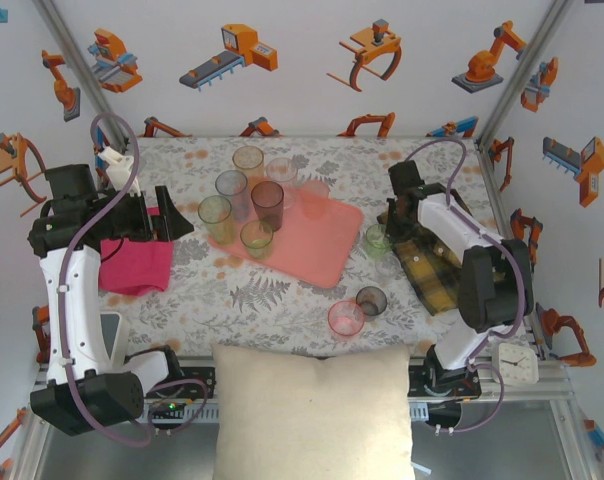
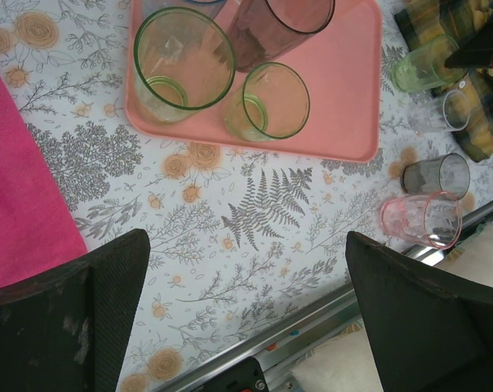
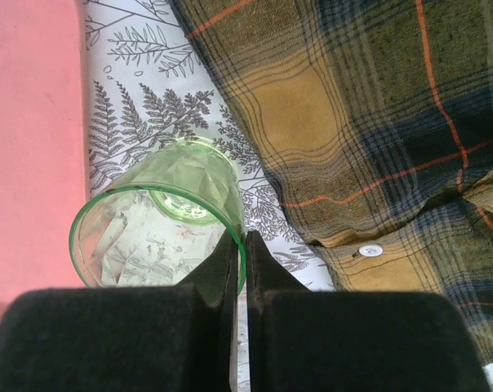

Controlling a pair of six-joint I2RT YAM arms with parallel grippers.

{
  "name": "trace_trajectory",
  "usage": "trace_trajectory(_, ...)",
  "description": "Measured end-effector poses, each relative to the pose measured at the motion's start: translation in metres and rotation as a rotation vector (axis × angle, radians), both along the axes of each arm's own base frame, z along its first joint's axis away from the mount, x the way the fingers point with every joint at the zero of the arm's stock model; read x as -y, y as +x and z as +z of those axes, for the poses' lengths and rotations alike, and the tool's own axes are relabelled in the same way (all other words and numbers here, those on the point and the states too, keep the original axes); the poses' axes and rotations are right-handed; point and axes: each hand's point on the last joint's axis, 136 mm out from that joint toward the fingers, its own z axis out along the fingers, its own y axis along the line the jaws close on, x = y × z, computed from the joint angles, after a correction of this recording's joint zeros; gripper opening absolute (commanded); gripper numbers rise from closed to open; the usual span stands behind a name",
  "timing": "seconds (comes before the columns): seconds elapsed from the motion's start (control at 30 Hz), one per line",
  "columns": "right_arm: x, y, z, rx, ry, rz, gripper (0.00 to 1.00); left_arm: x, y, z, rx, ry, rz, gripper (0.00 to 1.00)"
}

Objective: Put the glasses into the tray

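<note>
In the right wrist view the right gripper (image 3: 240, 242) has its two black fingers drawn almost together on the near rim of a green tumbler (image 3: 148, 233), with the thin wall pinched between them. The fingers hide that part of the rim, and it cannot be told whether the base rests on the floral tablecloth (image 3: 189, 106) or is lifted. This tumbler lies between the tray (image 3: 30, 147), cut off at the left edge of the frame, and the plaid cloth (image 3: 377, 122) at upper right. From the top camera it is a pale green blur right of centre, just beside the tray's right end and partly under the gripper. The left gripper (image 2: 246, 269) stands spread wide, its fingers in the lower corners of the left wrist frame with bare tablecloth between them. Above them, at the upper left of that frame, two green glasses (image 2: 185, 61) and a smoky glass (image 2: 267, 24), clipped by the top edge, stand on the tray. At the right a pink tumbler (image 2: 422, 220) and a grey tumbler (image 2: 434, 173) stand off the tray, close together, with a faint clear tumbler (image 2: 455, 110) against the plaid cloth. The magenta cloth (image 2: 18, 180) runs off the left edge. In the top view several more glasses (image 1: 248, 158) crowd the tray's far left end; whether the farthest stand on it cannot be told.
</note>
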Motion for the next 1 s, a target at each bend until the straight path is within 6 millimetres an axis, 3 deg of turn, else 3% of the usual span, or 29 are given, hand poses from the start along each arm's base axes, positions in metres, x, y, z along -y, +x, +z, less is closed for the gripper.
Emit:
trace_trajectory(0.37, -0.001, 0.004, 0.007, 0.020, 0.006, -0.001, 0.03, -0.001, 0.000, 0.000, 0.000, 0.003, 0.003, 0.97)
trace_trajectory(0.63, 0.000, 0.011, 0.032, 0.081, 0.021, -0.008, 0.02, -0.001, 0.000, 0.000, 0.000, 0.003, 0.003, 0.97)
trace_trajectory(1.0, 0.004, 0.005, 0.059, 0.119, 0.020, -0.012, 0.02, -0.001, 0.000, 0.000, 0.000, 0.003, 0.002, 0.97)
